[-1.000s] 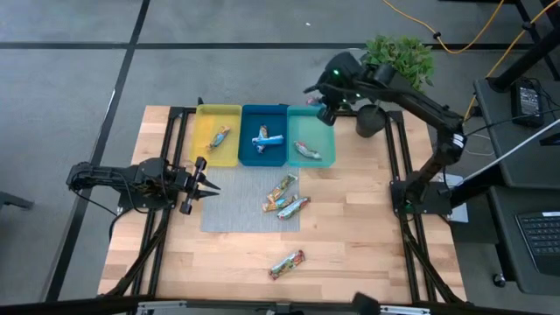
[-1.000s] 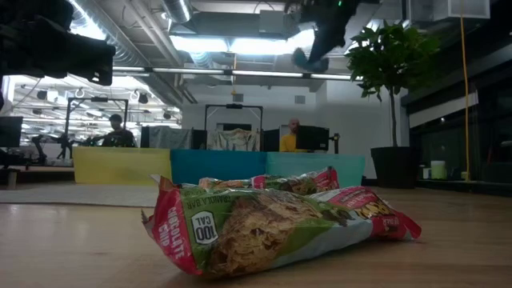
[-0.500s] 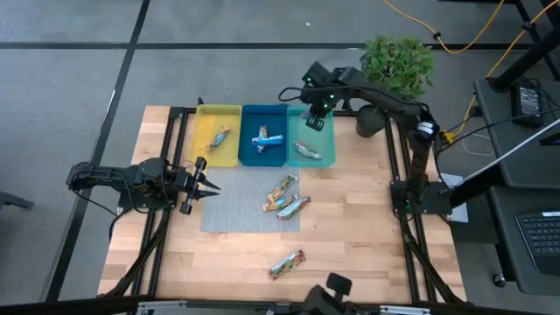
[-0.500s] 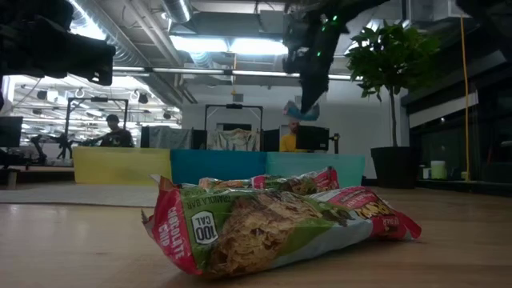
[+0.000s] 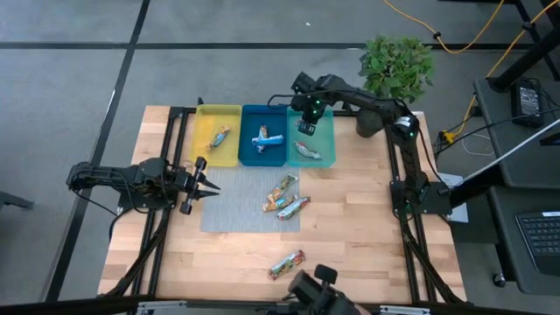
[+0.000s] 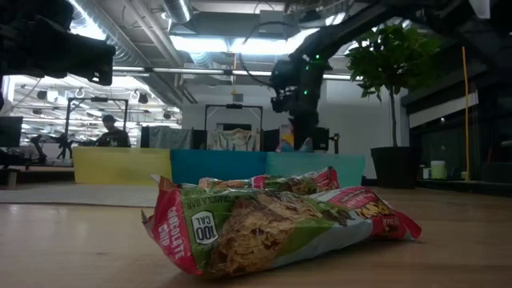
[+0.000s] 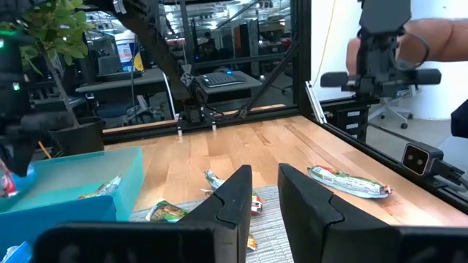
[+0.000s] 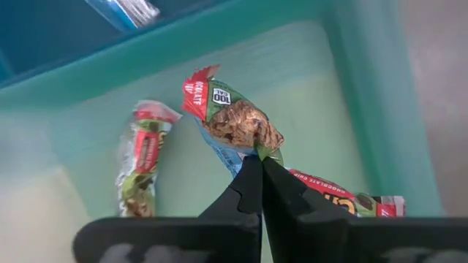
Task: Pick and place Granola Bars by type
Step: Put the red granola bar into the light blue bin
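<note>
My right gripper hangs over the teal tray, pointing steeply down, shut on a red-and-green granola bar. One more bar lies flat on that tray's floor. The blue tray holds a blue bar lying across another, and the yellow tray holds a tan bar. Three bars lie on the grey mat, and one lies near the front edge. My left gripper waits at the mat's left edge, slightly open, touching nothing. My right gripper pinches the bar near its middle between its two fingertips. The fingers come from above, pointing steeply down. The bar sticks out on both sides of the fingertips, tilted, clear of the tray floor and of the bar lying there.
A potted plant stands at the table's back right corner, close to the teal tray. The three trays sit side by side along the far edge. A person's hand shows beyond the table's edge in the left wrist view.
My right gripper has come down and toward the table's left over the teal tray, tipping to point more steeply down, still shut on the bar. The bar has gone down with it to about the tray's rim height.
</note>
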